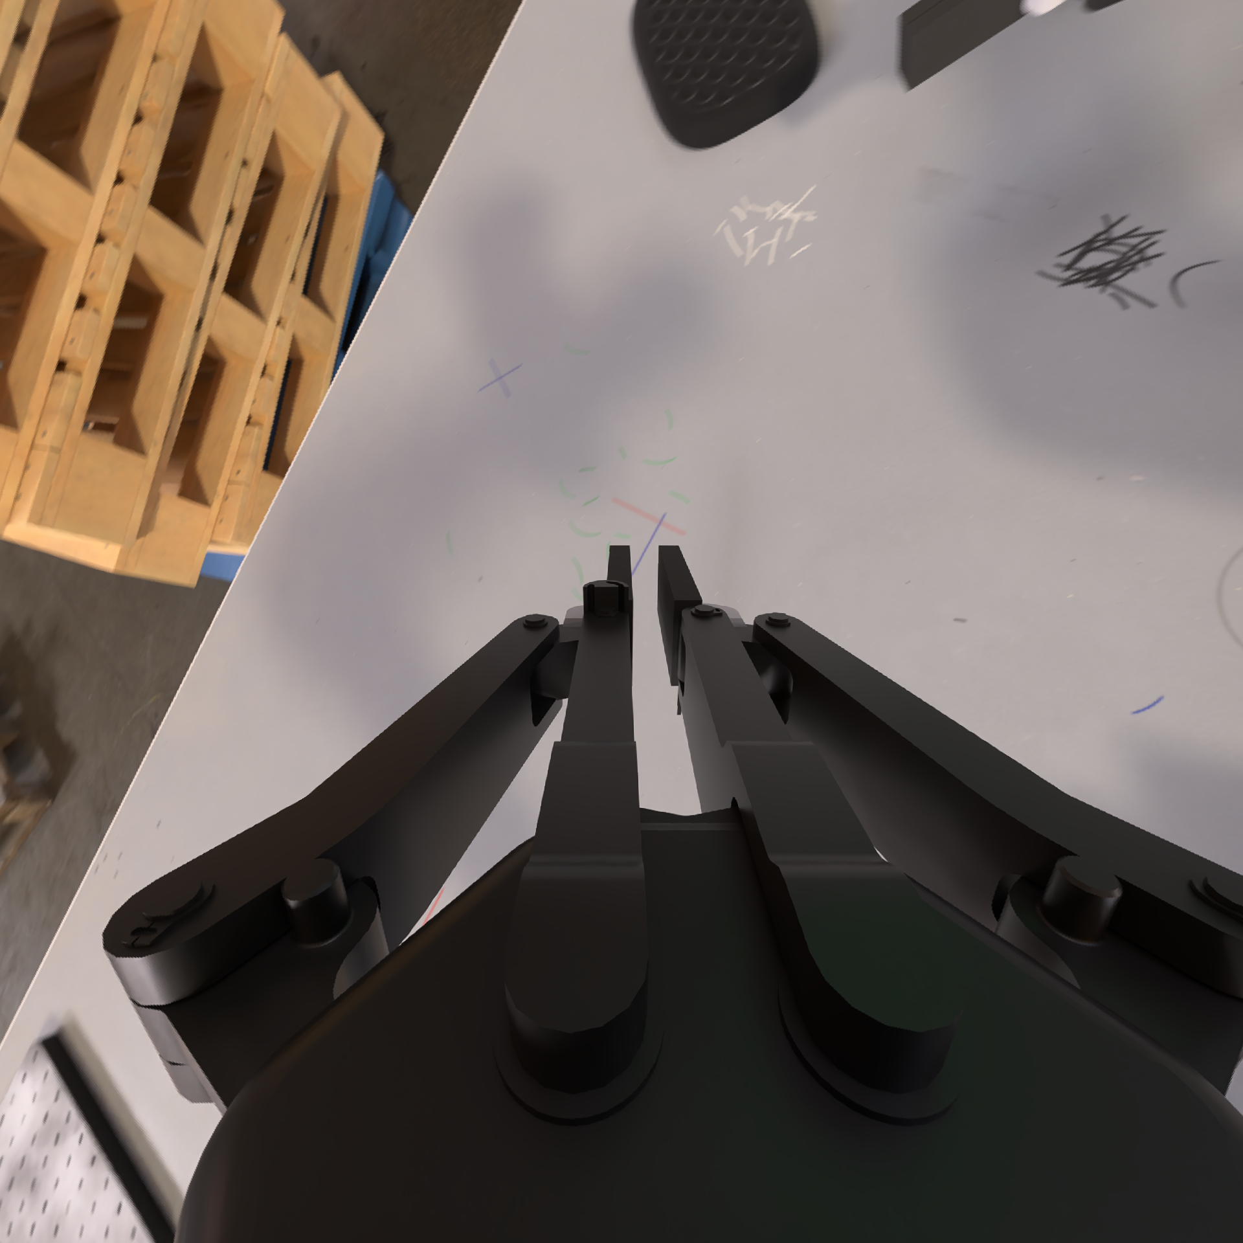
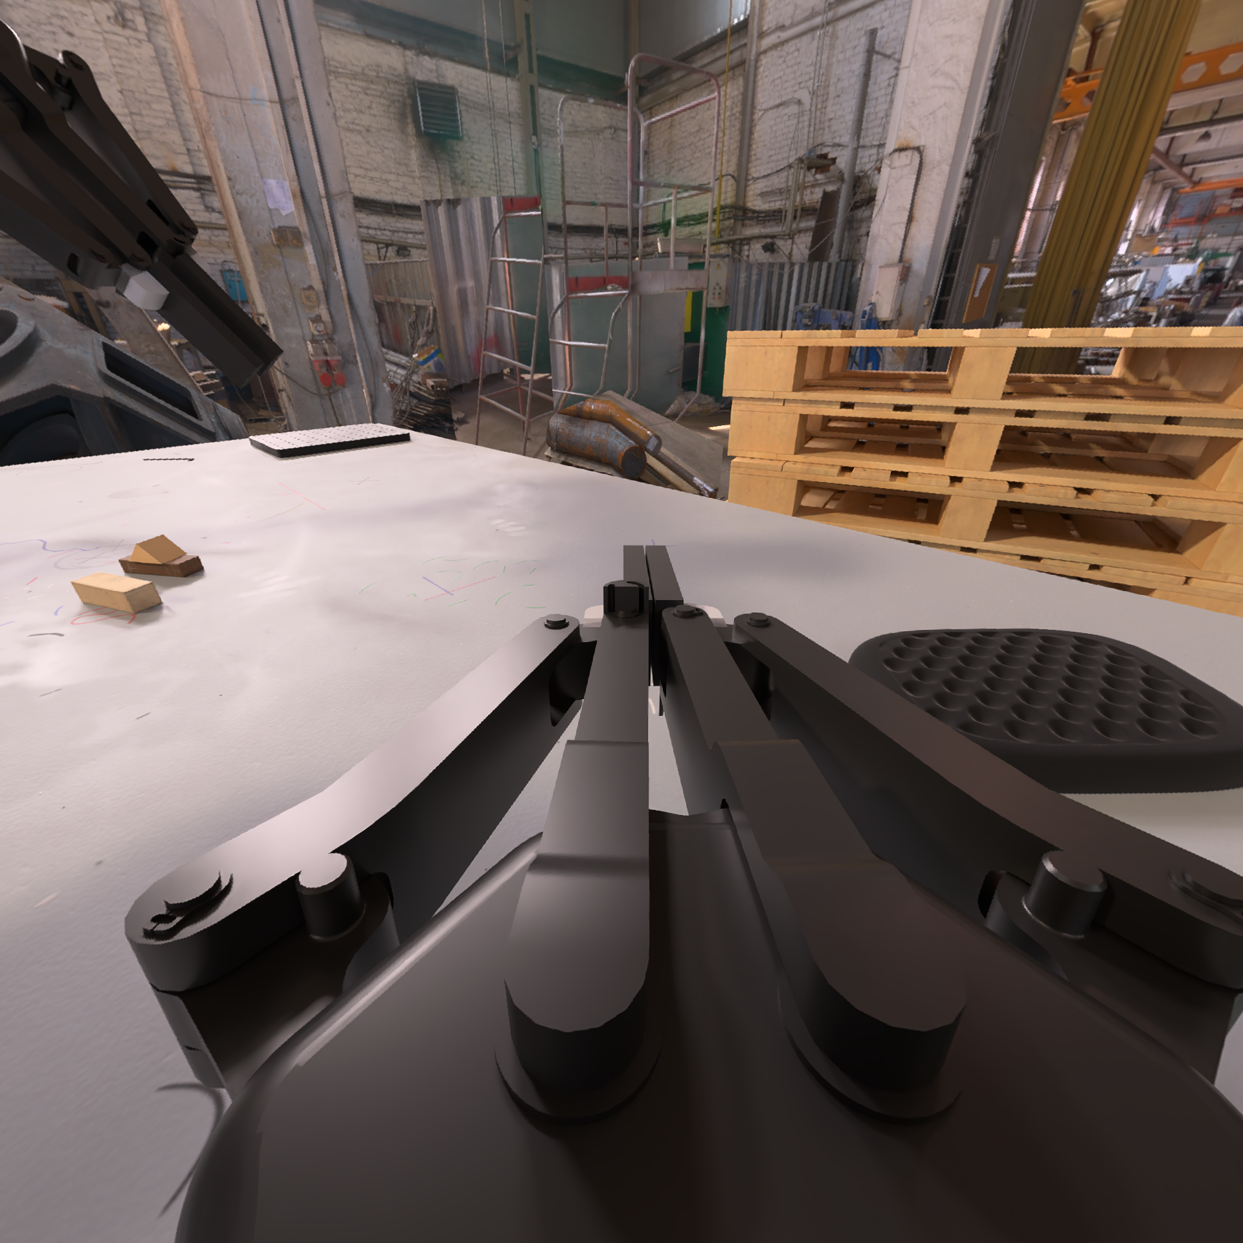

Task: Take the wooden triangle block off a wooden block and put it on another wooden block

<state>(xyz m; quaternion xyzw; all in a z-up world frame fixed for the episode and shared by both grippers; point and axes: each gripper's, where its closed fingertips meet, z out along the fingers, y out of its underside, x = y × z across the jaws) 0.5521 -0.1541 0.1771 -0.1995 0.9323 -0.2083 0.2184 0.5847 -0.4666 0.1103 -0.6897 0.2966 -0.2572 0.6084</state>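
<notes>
Left wrist view: one black pincer (image 1: 644,561), the left one, hangs over a pale grey surface (image 1: 874,471), its two fingers drawn almost together with only a thin sliver of grey between the tips and nothing held; the surface is matt and scuffed, scribbled with thin green, red, blue, white and black pen marks that form no readable words. One dark rubbery pad (image 1: 725,67) with a dimpled top and rounded corners lies at the far end; beside it shows a blurred black piece of the other arm. Off the surface's edge stands one stack of pale wooden pallets (image 1: 155,269), slatted and knotty; one white perforated plate (image 1: 54,1157) sits at the near corner. No wooden blocks show here.

Right wrist view: the right pincer (image 2: 646,561) has its two fingers pressed flat together, empty. Three wooden pieces lie well off to the left on the same grey surface — one light wooden triangle block (image 2: 156,549) resting on one dark flat wooden block (image 2: 165,565), and one light wooden block (image 2: 116,592), long and bevelled, just beside them. The dimpled pad (image 2: 1036,699) lies close on the right; the perforated plate (image 2: 329,440) sits at the far edge; the pallet stack (image 2: 975,457) counts four tiers. The left arm (image 2: 114,202) reaches in at the upper left.
</notes>
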